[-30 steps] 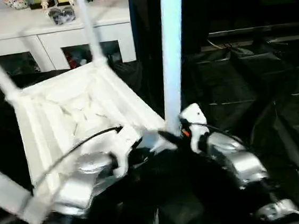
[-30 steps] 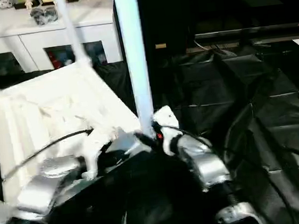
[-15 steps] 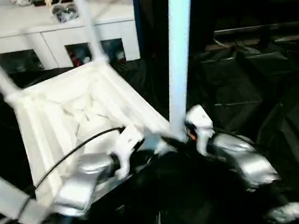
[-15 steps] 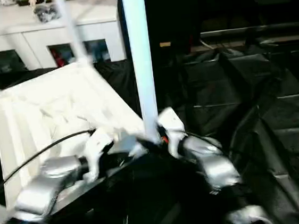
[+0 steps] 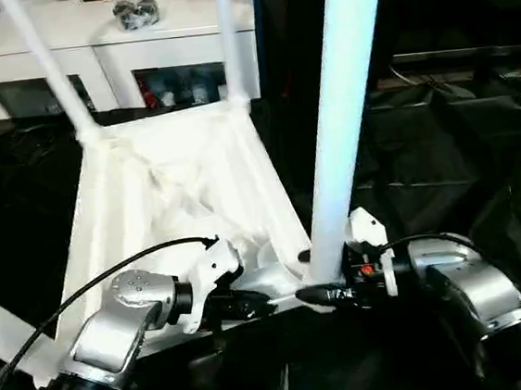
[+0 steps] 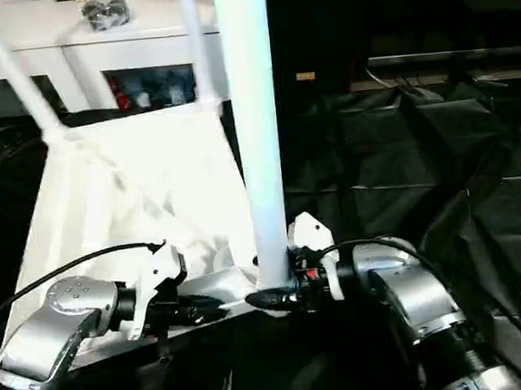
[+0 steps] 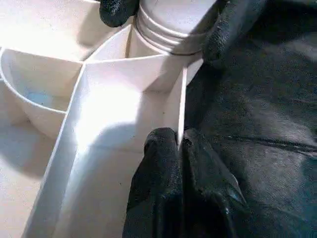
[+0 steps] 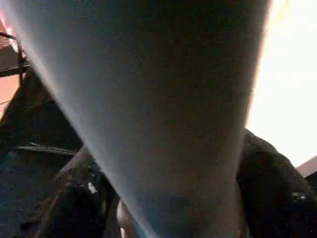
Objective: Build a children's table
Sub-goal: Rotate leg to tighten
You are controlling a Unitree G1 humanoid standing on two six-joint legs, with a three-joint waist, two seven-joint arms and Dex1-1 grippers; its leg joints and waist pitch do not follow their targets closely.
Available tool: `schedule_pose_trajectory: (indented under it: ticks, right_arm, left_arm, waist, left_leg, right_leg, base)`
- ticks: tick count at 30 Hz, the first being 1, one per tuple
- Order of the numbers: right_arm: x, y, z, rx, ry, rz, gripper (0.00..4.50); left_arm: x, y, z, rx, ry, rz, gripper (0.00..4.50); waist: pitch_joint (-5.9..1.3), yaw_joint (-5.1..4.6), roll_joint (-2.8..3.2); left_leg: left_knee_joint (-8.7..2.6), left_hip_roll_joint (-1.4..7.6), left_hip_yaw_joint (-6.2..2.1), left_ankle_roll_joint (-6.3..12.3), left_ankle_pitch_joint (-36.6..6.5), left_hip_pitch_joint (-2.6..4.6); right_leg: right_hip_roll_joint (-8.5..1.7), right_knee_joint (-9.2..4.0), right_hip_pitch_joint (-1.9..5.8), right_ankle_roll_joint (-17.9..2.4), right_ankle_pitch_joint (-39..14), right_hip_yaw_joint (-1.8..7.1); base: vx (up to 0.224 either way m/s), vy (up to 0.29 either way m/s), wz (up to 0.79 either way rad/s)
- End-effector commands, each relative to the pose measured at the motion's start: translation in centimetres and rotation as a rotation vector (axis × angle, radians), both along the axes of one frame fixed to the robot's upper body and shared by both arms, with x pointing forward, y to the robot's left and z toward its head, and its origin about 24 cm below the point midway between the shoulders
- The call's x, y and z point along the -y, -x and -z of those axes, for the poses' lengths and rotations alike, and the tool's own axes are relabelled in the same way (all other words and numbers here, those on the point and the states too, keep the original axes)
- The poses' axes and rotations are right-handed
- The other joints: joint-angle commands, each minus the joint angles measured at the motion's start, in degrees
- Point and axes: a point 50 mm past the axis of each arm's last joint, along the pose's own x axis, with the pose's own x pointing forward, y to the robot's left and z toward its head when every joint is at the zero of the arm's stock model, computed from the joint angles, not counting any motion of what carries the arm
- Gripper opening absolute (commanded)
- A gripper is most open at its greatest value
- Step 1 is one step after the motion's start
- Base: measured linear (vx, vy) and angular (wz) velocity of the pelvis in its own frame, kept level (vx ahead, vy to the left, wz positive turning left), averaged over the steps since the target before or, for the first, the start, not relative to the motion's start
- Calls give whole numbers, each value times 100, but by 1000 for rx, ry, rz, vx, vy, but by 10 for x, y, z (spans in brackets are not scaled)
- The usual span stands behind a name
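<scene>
The children's table lies upside down, the white tabletop [image 5: 177, 194] showing its ribbed underside. Three legs stand in the far-left [image 5: 47, 68], far-right [image 5: 228, 40] and near-left [image 5: 1, 339] corner sockets. A fourth leg [image 5: 341, 121] rises upright from the near-right corner. My left gripper [image 7: 179, 141] is shut on the thin near rim of the tabletop, close to that corner. My right gripper [image 5: 324, 286] is closing around the base of the near-right leg. Its two black fingertips [image 7: 116, 10] stand either side of the ridged leg end [image 7: 171, 25] just above the socket.
A white cabinet [image 5: 179, 36] with glass doors stands behind the table, with small toys [image 5: 134, 13] on top. Crumpled black sheeting [image 5: 451, 147] covers the ground to the right and around the table.
The camera has moved only a little, but the table has turned and shifted. The left gripper keeps its hold on the rim and the right gripper stays at the leg's base.
</scene>
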Motion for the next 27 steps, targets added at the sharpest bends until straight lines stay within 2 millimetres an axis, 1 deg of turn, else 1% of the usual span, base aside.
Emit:
schedule_pose_trajectory:
  ticks: [1,3,7,9,10,11,12,13,14,15,16,17,18,19,20,22,23,24,25,26,27]
  right_arm:
    - [-23,15,2,-45,-51,-159,304]
    - [-24,16,2,-48,-55,-158,286]
    - [-25,16,2,-53,-62,-151,269]
    - [-27,10,5,-24,-63,-70,266]
    - [-27,10,5,-24,-63,-70,265]
    - [-29,1,9,19,-41,27,263]
    - [-32,-12,18,37,-4,186,262]
    - [-32,-13,19,37,-3,193,261]
    - [-33,-17,22,34,11,249,259]
    - [-35,-23,26,30,24,331,258]
    - [-37,-26,29,27,32,383,258]
    - [-37,-27,29,26,34,392,257]
    - [-42,-33,36,0,78,515,257]
    - [-44,-35,38,-10,90,541,257]
    - [-49,-36,41,-19,115,579,257]
    - [-58,-37,46,-24,148,629,257]
    - [-60,-36,46,-24,132,621,257]
    - [-64,-35,44,-40,89,601,312]
    - [-64,-35,44,-40,89,601,312]
    - [-64,-35,43,-45,76,599,312]
    - [-64,-35,40,-46,51,576,334]
  left_arm:
    - [8,-8,-15,63,68,6,0]
    - [9,-7,-14,64,70,6,0]
    - [10,-7,-14,71,73,-7,0]
    - [13,-10,-14,88,78,-48,0]
    - [13,-10,-14,88,78,-48,0]
    - [15,-14,-14,106,80,-86,0]
    - [20,-18,-14,130,82,-143,0]
    - [21,-18,-14,131,82,-145,0]
    - [23,-20,-14,141,79,-169,0]
    - [27,-22,-14,150,79,-194,0]
    - [30,-23,-14,154,79,-208,0]
    - [31,-23,-14,155,79,-211,0]
    - [41,-24,-14,163,87,-245,0]
    - [44,-23,-14,167,91,-252,0]
    - [50,-23,-15,169,102,-277,0]
    - [62,-21,-17,178,117,-299,0]
    - [65,-21,-18,179,124,-300,0]
    - [71,-19,-20,175,144,-291,0]
    - [71,-19,-20,175,144,-291,0]
    - [73,-18,-20,176,148,-289,0]
    - [74,-18,-20,178,149,-280,0]
  waist:
    - [-265,-16,-49]
    - [-270,-7,-53]
    - [-265,8,-59]
    - [-257,6,-66]
    - [-257,6,-66]
    - [-255,4,-67]
    - [-232,-48,-55]
    - [-231,-74,-65]
    - [-223,-109,-74]
    - [-221,-161,-65]
    - [-222,-182,-60]
    - [-224,-214,-69]
    - [-224,-242,-81]
    - [-209,-267,-74]
    - [-214,-297,-79]
    - [-221,-295,-75]
    - [-231,-304,-77]
    - [-253,-294,-79]
    - [-261,-287,-72]
    - [-266,-287,-67]
    - [-272,-285,-50]
  left_leg:
    - [-408,446,-182,401,-949,77]
    - [-401,447,-182,410,-873,77]
    - [-401,445,-180,398,-899,74]
    - [-405,443,-179,354,-955,73]
    - [-405,443,-179,354,-955,73]
    - [-413,442,-187,327,-991,69]
    - [-431,431,-187,190,-1160,81]
    - [-440,423,-199,136,-1200,73]
    - [-458,419,-212,105,-1244,58]
    - [-472,423,-234,53,-1253,30]
    - [-477,423,-234,40,-1288,43]
    - [-465,413,-226,28,-1370,71]
    - [-453,405,-213,40,-1344,77]
    - [-466,398,-222,44,-1351,57]
    - [-468,394,-222,56,-1313,46]
    - [-458,400,-218,65,-1287,59]
    - [-449,395,-211,93,-1195,49]
    - [-427,396,-200,186,-1069,47]
    - [-418,396,-196,230,-995,49]
    - [-412,390,-191,298,-869,33]
    - [-402,386,-187,350,-801,31]
  right_leg:
    - [-554,-430,204,-1224,-851,337]
    - [-551,-418,205,-1238,-767,333]
    - [-554,-426,207,-1225,-847,334]
    - [-561,-438,198,-1198,-962,340]
    - [-561,-438,198,-1198,-962,340]
    - [-564,-445,209,-1175,-1057,336]
    - [-570,-479,177,-1185,-1298,335]
    - [-575,-476,194,-1177,-1389,328]
    - [-576,-481,218,-1143,-1482,322]
    - [-578,-473,243,-1088,-1580,312]
    - [-569,-483,229,-1072,-1607,313]
    - [-568,-498,212,-1064,-1642,322]
    - [-571,-506,204,-1066,-1624,341]
    - [-569,-513,209,-1051,-1717,333]
    - [-561,-516,219,-1007,-1759,330]
    - [-566,-522,206,-992,-1750,335]
    - [-564,-512,206,-1017,-1600,342]
    - [-564,-485,222,-1053,-1351,344]
    - [-564,-480,223,-1073,-1230,344]
    - [-548,-461,228,-1116,-1010,336]
    - [-544,-453,232,-1153,-854,330]
  base:
    - [0,0,0]
    - [0,0,0]
    - [0,0,0]
    - [0,0,0]
    - [0,0,0]
    - [0,0,0]
    - [0,0,0]
    - [0,0,0]
    - [0,0,0]
    - [0,0,0]
    - [0,0,0]
    - [0,0,0]
    - [0,0,0]
    - [0,0,0]
    - [0,0,0]
    - [0,0,0]
    - [0,0,0]
    - [0,0,0]
    - [0,0,0]
    - [0,0,0]
    - [0,0,0]
